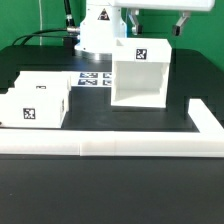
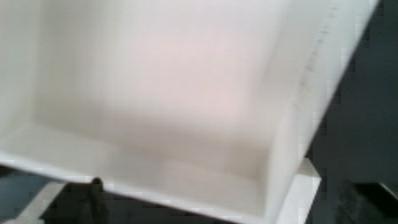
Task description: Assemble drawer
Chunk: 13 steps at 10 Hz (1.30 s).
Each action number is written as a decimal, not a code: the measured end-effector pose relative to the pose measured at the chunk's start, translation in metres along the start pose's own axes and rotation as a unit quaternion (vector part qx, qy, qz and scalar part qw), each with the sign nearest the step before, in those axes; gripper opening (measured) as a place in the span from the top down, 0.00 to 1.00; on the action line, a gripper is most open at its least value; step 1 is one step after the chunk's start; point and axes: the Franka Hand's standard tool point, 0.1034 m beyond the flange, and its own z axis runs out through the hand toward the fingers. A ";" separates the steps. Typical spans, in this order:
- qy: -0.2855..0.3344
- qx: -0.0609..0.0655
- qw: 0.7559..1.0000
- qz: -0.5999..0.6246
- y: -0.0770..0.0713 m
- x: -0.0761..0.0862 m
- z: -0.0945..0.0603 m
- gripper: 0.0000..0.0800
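Note:
The drawer's tall white hollow casing stands at the middle right of the black table, open side toward the front, with a square tag on its upper face. A smaller white box tray with a tag lies at the exterior view's left. My gripper hangs just above the casing's top, fingers spread wide and holding nothing. The wrist view is filled by the casing's white inner walls, very close and blurred. One dark fingertip shows against the casing's edge.
A long low white rail runs along the table's front and turns back at the exterior view's right. The marker board lies flat behind the casing, near the robot base.

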 end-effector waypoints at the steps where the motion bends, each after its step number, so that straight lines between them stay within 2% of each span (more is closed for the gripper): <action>1: 0.000 0.000 1.000 -0.003 0.001 0.000 0.000 0.19; 4: 0.001 0.001 1.000 0.010 0.000 0.000 0.000 0.19; 5: 0.003 0.003 0.999 0.051 -0.004 -0.007 0.004 0.19; 7: 0.000 0.007 0.995 0.103 -0.022 -0.023 0.017 0.19; 10: 0.000 0.012 0.995 0.098 -0.031 -0.030 0.027 0.19; 12: 0.002 0.013 0.996 0.090 -0.031 -0.029 0.028 0.19; 13: 0.001 0.013 0.996 0.090 -0.031 -0.030 0.030 0.32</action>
